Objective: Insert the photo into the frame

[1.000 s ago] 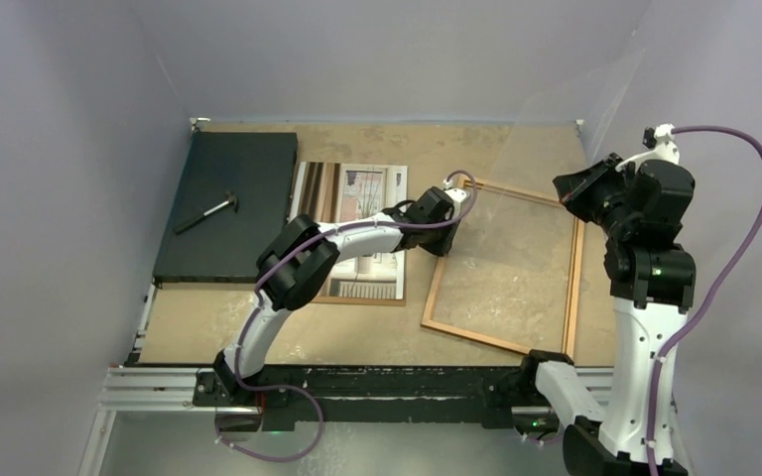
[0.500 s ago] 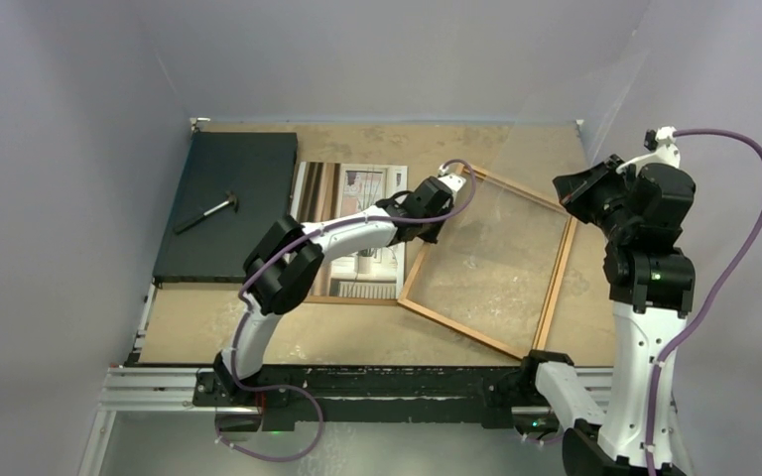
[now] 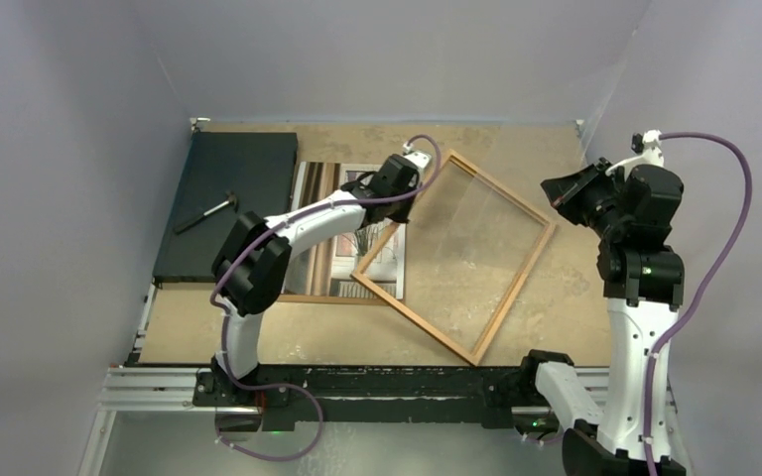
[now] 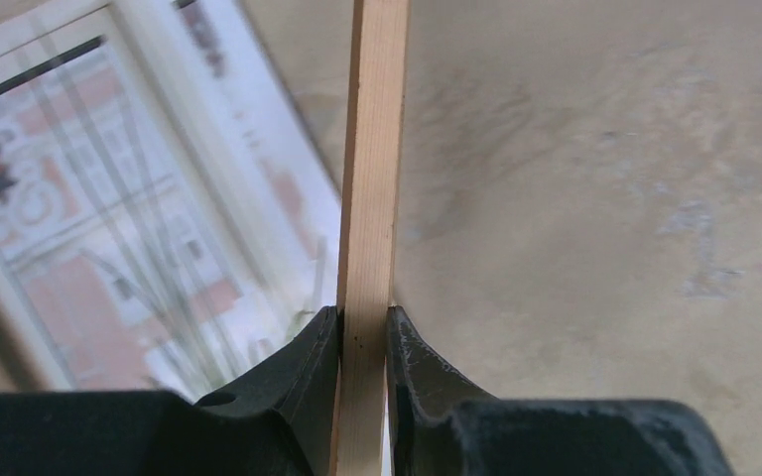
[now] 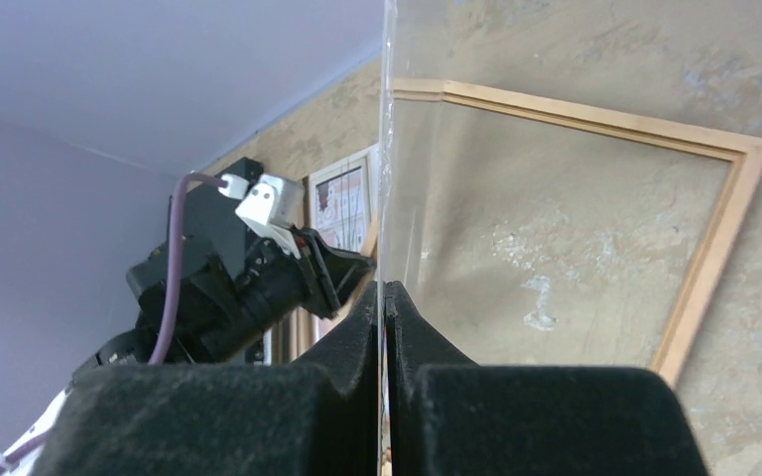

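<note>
Tabletop (image 3: 556, 327): carries the photo, no parts yet assembled.

Frame (image 3: 415, 319): empty and set askew. It extends to the right of the left gripper (image 4: 364, 327), which pinches one wooden rail. One corner overlaps the photo.

Photo (image 3: 347, 263): flat and face up, directly left of and below the left gripper, outside the frame.

Glass pane (image 5: 387, 198): held raised and edge-on in the right gripper (image 5: 384, 297), whose fingers are pressed together on it.

Assessment: insertion has not begun. The frame appears to need aligning over the photo, then the photo needs seating.
</note>
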Tool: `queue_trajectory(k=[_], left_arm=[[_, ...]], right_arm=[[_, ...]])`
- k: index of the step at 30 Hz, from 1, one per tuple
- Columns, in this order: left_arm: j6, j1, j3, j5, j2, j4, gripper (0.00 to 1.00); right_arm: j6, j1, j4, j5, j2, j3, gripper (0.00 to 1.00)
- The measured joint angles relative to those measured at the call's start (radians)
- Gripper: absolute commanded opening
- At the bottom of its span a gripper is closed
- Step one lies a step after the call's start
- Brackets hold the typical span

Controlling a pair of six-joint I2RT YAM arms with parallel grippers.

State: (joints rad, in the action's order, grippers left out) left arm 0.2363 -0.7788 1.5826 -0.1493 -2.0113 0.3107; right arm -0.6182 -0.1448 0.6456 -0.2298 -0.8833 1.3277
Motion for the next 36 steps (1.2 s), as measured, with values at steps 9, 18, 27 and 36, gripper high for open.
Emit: queue_trajectory(k=[9,18,27,36], left_arm=[[-0.002,0.204,-0.171,0.008,0.096,-0.01,0.0],[0.122,0.314,-0.361,0.109,0.113,-0.077,0.03],[0.207,0.332,-0.434,0.226,0.16,-0.128,0.38],[0.162,0.443,-0.337,0.363,0.255,-0.022,0.56]], right_arm=[[-0.039,0.0,-0.077,-0.085,-0.016,-0.061,0.0],[-0.057,0.0,-0.169,-0.145,-0.062,-0.114,0.0],[-0.082,0.045,-0.264,-0.232,-0.153,-0.141,0.0],[-0.116,0.316,-0.309,-0.177,-0.323,-0.059,0.0]])
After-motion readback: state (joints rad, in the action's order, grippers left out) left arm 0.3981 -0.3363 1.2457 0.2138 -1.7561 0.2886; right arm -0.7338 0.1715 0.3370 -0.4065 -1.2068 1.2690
